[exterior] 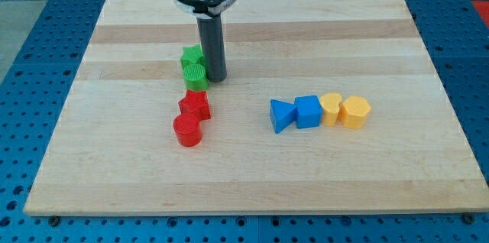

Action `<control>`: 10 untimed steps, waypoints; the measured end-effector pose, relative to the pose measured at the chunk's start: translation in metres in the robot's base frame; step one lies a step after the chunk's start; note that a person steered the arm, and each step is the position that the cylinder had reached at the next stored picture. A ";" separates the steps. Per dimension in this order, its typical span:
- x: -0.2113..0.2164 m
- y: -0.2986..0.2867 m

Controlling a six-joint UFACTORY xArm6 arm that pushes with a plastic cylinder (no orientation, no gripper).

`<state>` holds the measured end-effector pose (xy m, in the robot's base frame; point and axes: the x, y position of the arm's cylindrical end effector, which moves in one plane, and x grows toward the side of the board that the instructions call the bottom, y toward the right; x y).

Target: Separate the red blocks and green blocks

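Touching green blocks (194, 67), my tip (216, 79), red blocks (191, 118) below

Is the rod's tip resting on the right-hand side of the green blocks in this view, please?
Yes, my tip stands right beside the green cylinder and the green block behind it, on the view's right.

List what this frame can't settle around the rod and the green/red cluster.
- Camera view: my tip stands at the view's right of the green blocks; contact with them cannot be told.
- Rear green block: partly hidden by the front green block and the rod, shape unclear.
- Red star-like block: its lower edge is covered by the red cylinder.
- Arm above the rod mount: cut off by the view's top.
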<state>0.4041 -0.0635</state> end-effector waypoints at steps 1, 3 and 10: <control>0.004 0.001; 0.029 -0.006; 0.005 -0.015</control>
<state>0.4087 -0.0782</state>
